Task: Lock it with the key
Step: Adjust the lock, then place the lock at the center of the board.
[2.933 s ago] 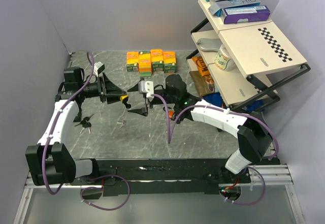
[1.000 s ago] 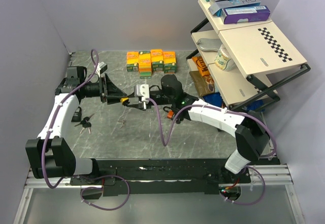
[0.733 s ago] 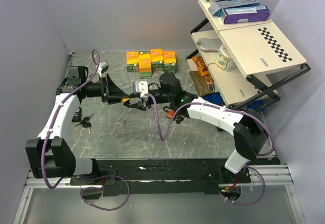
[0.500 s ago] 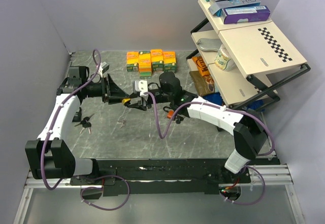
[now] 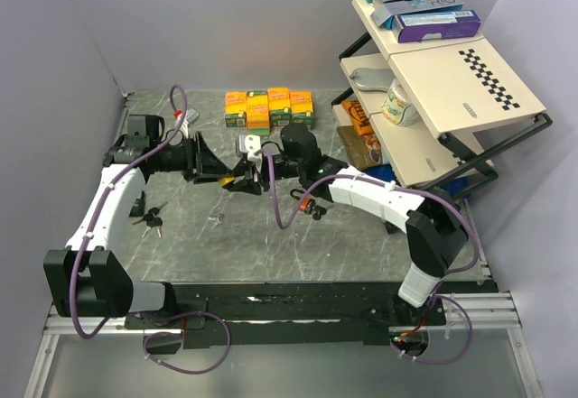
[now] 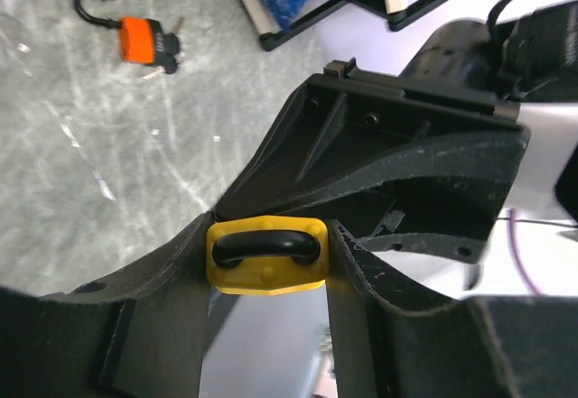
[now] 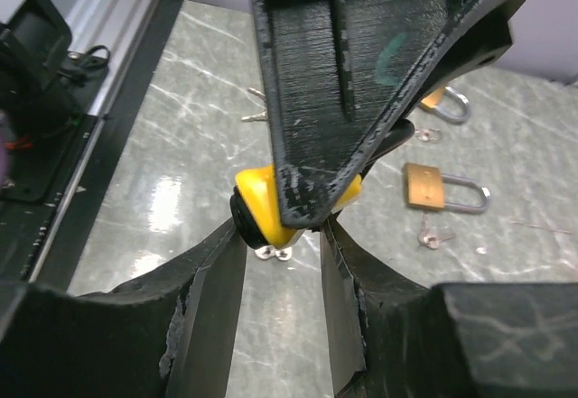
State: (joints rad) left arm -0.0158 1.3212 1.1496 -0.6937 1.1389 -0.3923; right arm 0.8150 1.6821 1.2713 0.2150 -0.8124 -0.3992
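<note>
meeting above the middle of the bench (image 5: pixel 361 245), the two arms point at each other in the top view. the left claw (image 5: pixel 215 178) holds a yellow lock (image 5: pixel 222 180) up in the air, and the right claw (image 5: pixel 242 172) is just beside it, tip against tip. a bunch of keys (image 5: pixel 152 220) lies on the bench near the left arm, well apart from this lock. orange boxes (image 5: pixel 269 107) stand at the back edge and a shelf (image 5: pixel 452 82) stands at the right.

from the left wrist, the left claw is narrow and clamped on the yellow lock: one finger (image 6: pixel 172 272) presses on each side of its body, and the black shackle lies across the face that shows. the black fingers of the right claw fill the space just behind the lock. an orange lock (image 6: pixel 144 41) lies on the bench below, with small keys touching it.

from the right wrist, the right fingers (image 7: pixel 212 299) stand about half apart, one on each side of the lower end of the yellow lock. a small silver piece (image 7: pixel 271 254) shows under the lock, between them; i cannot tell if it is a key, or if the fingers press on anything. a brass lock (image 7: pixel 432 187) lies on the bench behind.
</note>
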